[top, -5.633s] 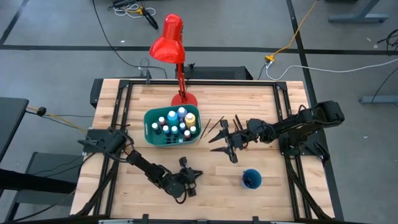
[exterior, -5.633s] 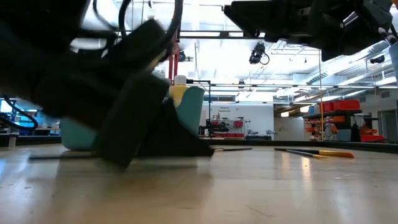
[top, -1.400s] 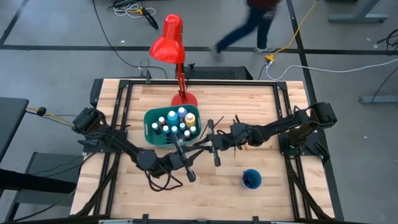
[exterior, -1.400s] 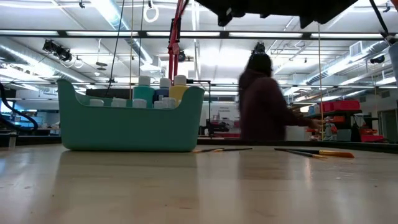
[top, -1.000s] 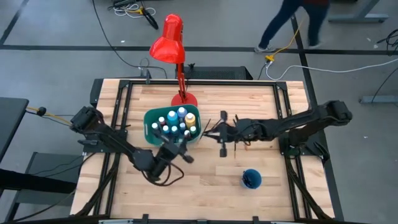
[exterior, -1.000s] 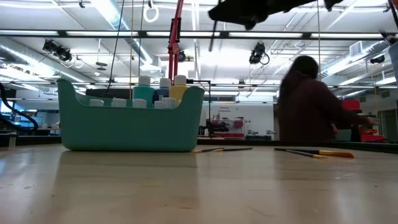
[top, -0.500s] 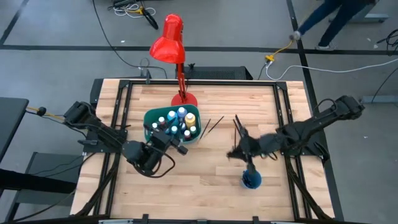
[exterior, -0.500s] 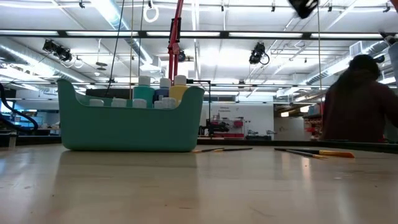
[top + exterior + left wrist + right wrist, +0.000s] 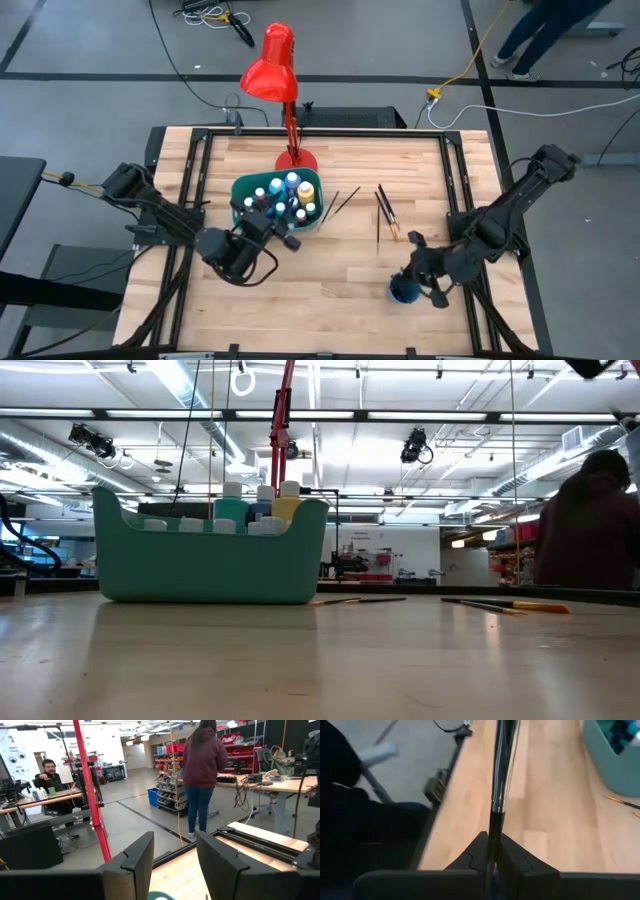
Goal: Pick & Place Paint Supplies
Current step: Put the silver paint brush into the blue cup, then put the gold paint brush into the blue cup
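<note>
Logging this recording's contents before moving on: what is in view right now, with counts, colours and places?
Bin: one, teal, table centre-left.
Paint bottles: about a dozen, white-capped, blue, yellow, teal, inside the bin.
Loose paintbrushes: five, thin and dark, on the table right of the bin.
Held paintbrush: one, dark handle, in the right hand.
Cup: one, blue, round, front right.
Lamp: one, red, behind the bin.
People: two, one in a maroon top, standing beyond the table, one in dark clothes, seated farther back.
Left hand: open, at the bin's front edge.
Right hand: shut on the paintbrush, over the cup.

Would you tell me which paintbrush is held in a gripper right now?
The paintbrush pinched in the right gripper above the blue cup; the other brushes lie on the table.
</note>
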Controlling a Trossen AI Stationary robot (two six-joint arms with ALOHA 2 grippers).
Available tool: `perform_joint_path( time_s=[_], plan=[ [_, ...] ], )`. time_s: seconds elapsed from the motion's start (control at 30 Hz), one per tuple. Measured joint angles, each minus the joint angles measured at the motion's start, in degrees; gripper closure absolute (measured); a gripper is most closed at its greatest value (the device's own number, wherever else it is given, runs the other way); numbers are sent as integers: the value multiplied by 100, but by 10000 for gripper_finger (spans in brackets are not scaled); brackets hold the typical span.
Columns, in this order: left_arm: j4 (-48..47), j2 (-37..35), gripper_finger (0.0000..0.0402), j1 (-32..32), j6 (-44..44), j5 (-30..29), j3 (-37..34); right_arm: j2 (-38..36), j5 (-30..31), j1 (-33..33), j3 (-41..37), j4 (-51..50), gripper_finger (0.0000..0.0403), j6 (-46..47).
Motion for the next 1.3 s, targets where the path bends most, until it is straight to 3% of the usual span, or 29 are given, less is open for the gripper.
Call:
perform_joint_path(
  time_s=[0.27, 0.4, 0.53, 1.03, 1.3],
  plan=[
    [-50, 0, 246, -15, -32, 0, 0, 11, 17, 101, -1344, 1225, 372, 404],
    [-49, 0, 246, -1, 155, 4, 0, 13, -38, 99, -1644, 1947, 361, 234],
    [-47, 0, 246, 77, 263, 2, 0, 11, -281, 103, -1693, 2138, 346, 83],
    [-51, 0, 246, 155, 265, 17, 0, -39, -101, 52, -1693, 2059, 276, 65],
    [-49, 0, 246, 158, 265, 727, 0, -749, -27, -76, -1689, 2369, 270, -480]
  ],
)
